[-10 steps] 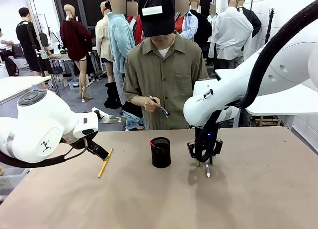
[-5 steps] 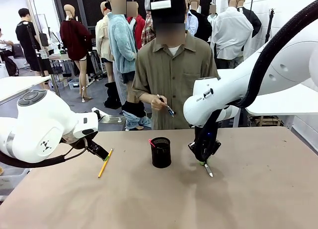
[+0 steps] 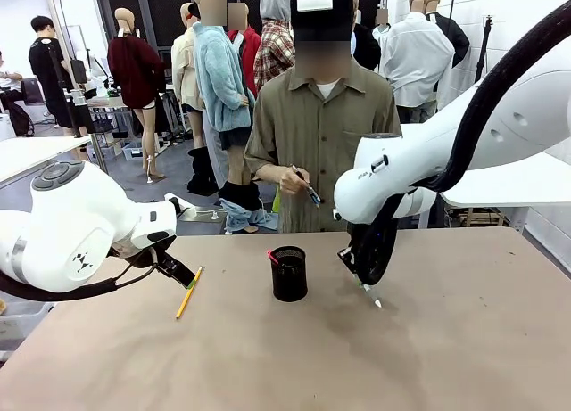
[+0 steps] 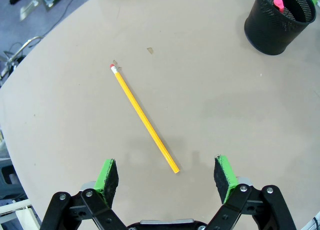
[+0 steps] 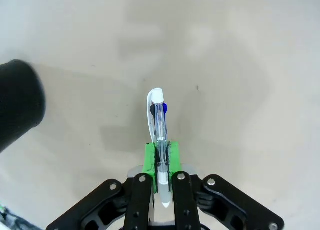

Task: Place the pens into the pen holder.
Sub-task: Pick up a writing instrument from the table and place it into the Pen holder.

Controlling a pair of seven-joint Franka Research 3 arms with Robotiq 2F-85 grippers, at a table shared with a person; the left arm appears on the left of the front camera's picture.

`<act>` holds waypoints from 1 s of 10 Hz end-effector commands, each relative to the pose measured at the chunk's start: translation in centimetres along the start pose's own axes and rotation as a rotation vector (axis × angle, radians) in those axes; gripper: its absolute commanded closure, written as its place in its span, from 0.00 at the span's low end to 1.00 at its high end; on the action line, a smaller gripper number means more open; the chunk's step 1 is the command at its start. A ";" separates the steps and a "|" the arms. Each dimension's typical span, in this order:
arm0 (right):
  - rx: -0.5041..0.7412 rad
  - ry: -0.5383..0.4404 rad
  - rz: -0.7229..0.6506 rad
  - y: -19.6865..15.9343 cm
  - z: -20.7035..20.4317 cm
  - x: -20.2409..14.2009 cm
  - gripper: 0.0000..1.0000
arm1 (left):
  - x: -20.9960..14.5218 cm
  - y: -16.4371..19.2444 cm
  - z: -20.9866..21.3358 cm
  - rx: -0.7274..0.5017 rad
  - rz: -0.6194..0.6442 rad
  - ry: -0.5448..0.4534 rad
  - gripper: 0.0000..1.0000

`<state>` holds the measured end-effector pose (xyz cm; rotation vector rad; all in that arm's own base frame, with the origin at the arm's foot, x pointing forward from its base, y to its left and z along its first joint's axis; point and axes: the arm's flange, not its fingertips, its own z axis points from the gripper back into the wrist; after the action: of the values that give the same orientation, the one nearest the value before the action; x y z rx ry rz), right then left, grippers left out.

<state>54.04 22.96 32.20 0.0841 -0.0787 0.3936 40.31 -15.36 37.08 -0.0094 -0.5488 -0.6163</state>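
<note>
"What did the right gripper (image 5: 161, 157) have?"

"It was clamped shut on a clear pen (image 5: 159, 120), with the green pads pressed to either side of the barrel. From the front, the pen slanted down out of the fingers. Whether its tip met the table (image 3: 268, 357) could not be told."

"And the pen holder (image 3: 289, 275)?"

"It stood upright near the middle of the table, to the left of that gripper and apart from it. A pink-tipped pen (image 4: 278, 1) was already inside."

"The left gripper (image 4: 167, 175)?"

"Its jaws were spread wide and gripped nothing. It hung over the near end of a yellow pencil (image 4: 142, 119) that lay flat on the table, well apart from the holder."

"And the person?"

"The person stood at the far side, and one hand (image 3: 290, 181) held a dark pen (image 3: 309, 192) at chest height."
</note>
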 end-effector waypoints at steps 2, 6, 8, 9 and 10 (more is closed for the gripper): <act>0.155 -0.141 0.270 -1.3 1.8 -2.8 1.00 | -0.1 0.2 0.1 -0.002 0.007 -0.002 0.00; 0.348 -0.374 0.661 -2.1 4.2 -4.0 1.00 | -0.1 0.2 0.1 -0.002 0.007 -0.002 0.00; 0.420 -0.489 0.743 -5.0 6.4 -6.9 1.00 | -0.1 0.2 0.1 -0.002 0.007 -0.002 0.00; 0.436 -0.551 0.825 -6.3 7.7 -8.8 1.00 | -0.1 0.2 0.1 -0.002 0.007 -0.002 0.00; 0.444 -0.628 0.884 -7.5 8.8 -10.3 1.00 | -0.1 0.2 0.1 -0.002 0.007 -0.002 0.00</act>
<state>49.53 14.43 40.33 0.5793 -0.6402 1.1891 40.32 -15.38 37.08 -0.0092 -0.5486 -0.6166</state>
